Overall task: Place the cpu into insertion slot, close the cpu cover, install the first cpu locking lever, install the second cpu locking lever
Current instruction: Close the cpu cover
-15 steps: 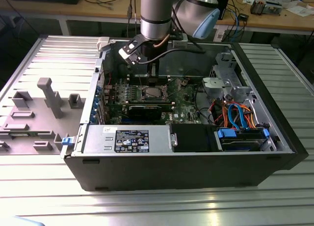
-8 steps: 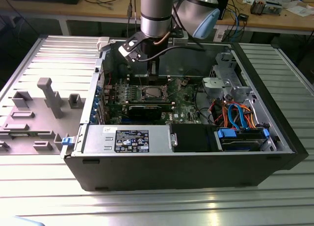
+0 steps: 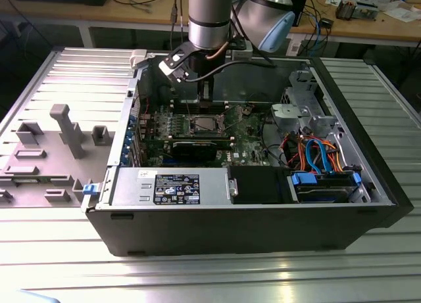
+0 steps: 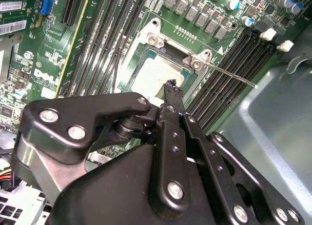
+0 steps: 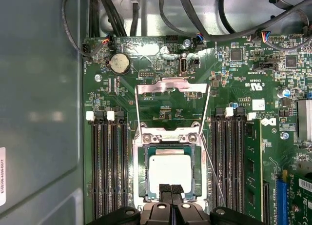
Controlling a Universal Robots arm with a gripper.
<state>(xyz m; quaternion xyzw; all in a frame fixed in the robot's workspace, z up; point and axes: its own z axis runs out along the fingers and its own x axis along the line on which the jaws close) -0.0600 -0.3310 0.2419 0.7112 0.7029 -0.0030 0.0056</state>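
Black end effector [image 5: 170,188] closest to the lens in both wrist views, fingertips pressed together with nothing seen between them; tips poised just over the near edge of the chip [image 5: 169,170], contact or a small gap impossible to tell. Chip lying flat in the socket [image 5: 140,176], silvery top up, square to the rim. Cover [image 5: 171,86] open, swung back on a hinge at the far side of the socket from the end effector; free end bar out beyond the hinge, toward the coin battery [image 5: 119,64]; long sides running straight away from the fingertips. One thin wire lever [image 5: 213,169] loose, slanting along the side of the socket beside a bank of memory slots [image 5: 229,166]. In the exterior view, arm [image 3: 207,20] reaching down into the open computer case [image 3: 263,214] on the ribbed metal bench [image 3: 59,263]; socket near the middle of the green board [image 3: 247,129]. Chip placed, by the look of it; cover and levers not yet closed.
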